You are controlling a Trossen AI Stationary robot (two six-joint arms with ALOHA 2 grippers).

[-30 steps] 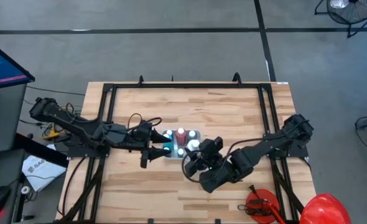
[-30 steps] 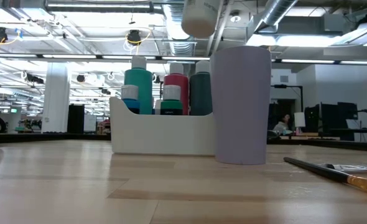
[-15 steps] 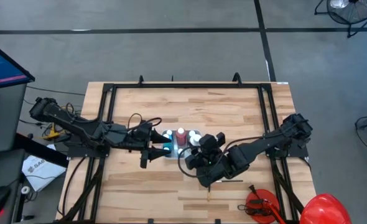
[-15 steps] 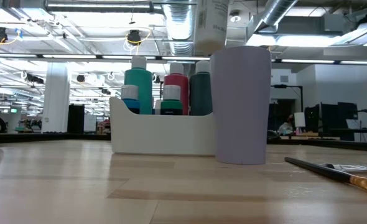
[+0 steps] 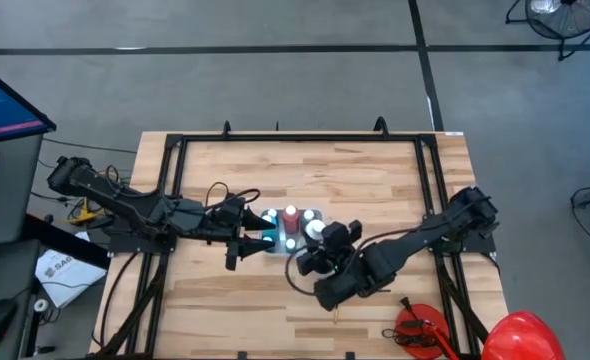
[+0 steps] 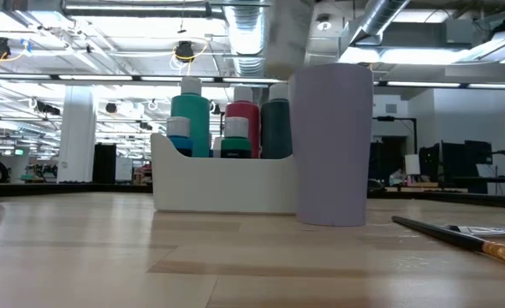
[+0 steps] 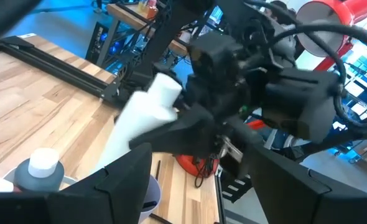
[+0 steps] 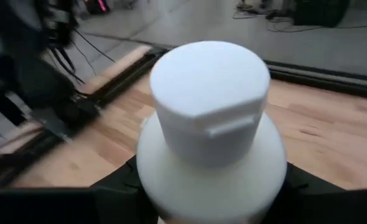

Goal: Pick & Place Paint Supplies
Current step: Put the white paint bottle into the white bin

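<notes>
A white caddy [image 6: 222, 184] stands mid-table and holds teal, red and dark green paint bottles [image 6: 227, 124]. A lilac cup [image 6: 334, 145] stands against its right end. My right gripper [image 5: 325, 248] is shut on a white bottle [image 7: 140, 112] with a white cap [image 8: 205, 93], high over the caddy and the cup. The bottle shows blurred at the top of the low view [image 6: 288, 34]. My left gripper [image 5: 257, 238] hovers open over the caddy's left end with nothing between its fingers. A dark-handled brush [image 6: 458, 238] lies flat on the table to the right. My right gripper pinches the white bottle's body [image 8: 152, 186] below its shoulder, one finger on each side. The bottle lies along the fingers, its cap pointing toward the wrist. It is lifted clear of the table, tilted, above the caddy and the cup.
A red dome [image 5: 523, 335] and a red tool [image 5: 420, 330] sit at the table's near right corner. Black frame rails [image 5: 430, 190] run along the table's left, right and far sides. Bare wood lies between the caddy and the near edge [image 5: 235, 320].
My right gripper has carried the white bottle toward the caddy and a little down, tipping and turning as it went. In the low view the bottle reaches lower than a second ago and shows its side instead of its rounded end.
</notes>
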